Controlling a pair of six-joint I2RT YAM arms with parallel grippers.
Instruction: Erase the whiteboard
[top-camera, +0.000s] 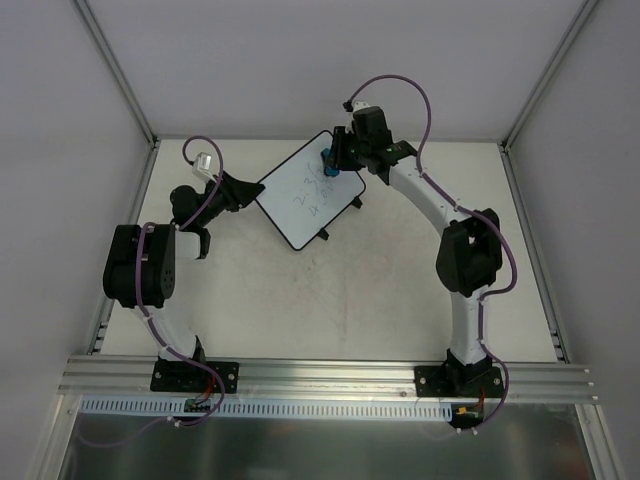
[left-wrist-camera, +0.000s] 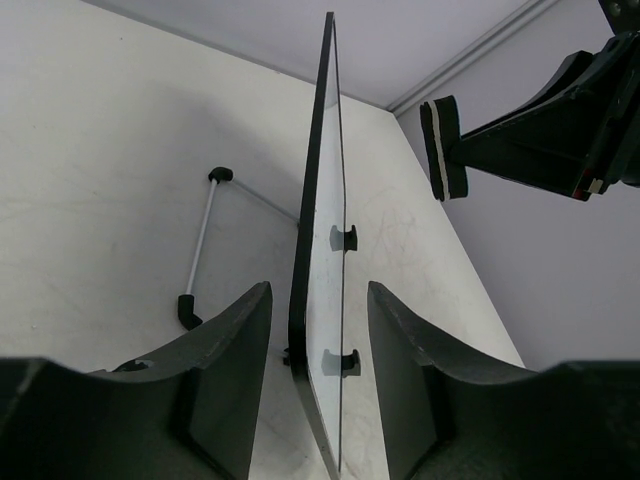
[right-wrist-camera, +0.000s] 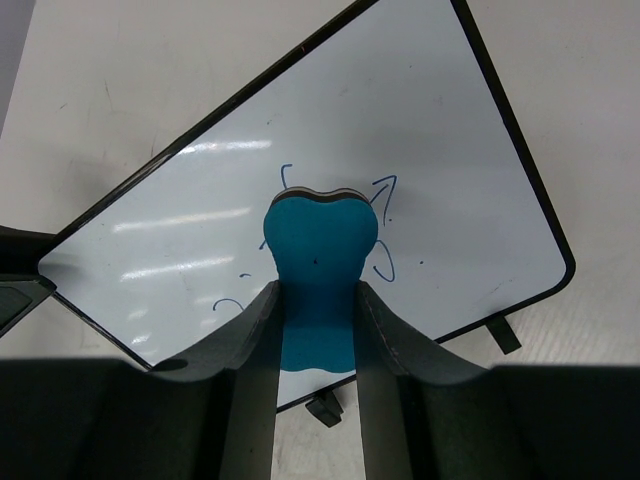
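Observation:
The whiteboard (top-camera: 300, 205) is propped at an angle at the back middle of the table, with blue scribbles on its face (right-wrist-camera: 430, 150). My right gripper (top-camera: 332, 158) is shut on a blue eraser (right-wrist-camera: 320, 235), which rests against the board near its upper corner among the scribbles. My left gripper (top-camera: 252, 190) is at the board's left corner. In the left wrist view the board (left-wrist-camera: 322, 250) is edge-on between my open fingers (left-wrist-camera: 318, 400), with a gap on each side. The eraser's pad (left-wrist-camera: 443, 148) shows there too.
The board's two black feet (right-wrist-camera: 505, 335) stick out at its lower edge. Its wire kickstand (left-wrist-camera: 200, 245) rests on the table behind it. White walls and metal rails enclose the table on three sides.

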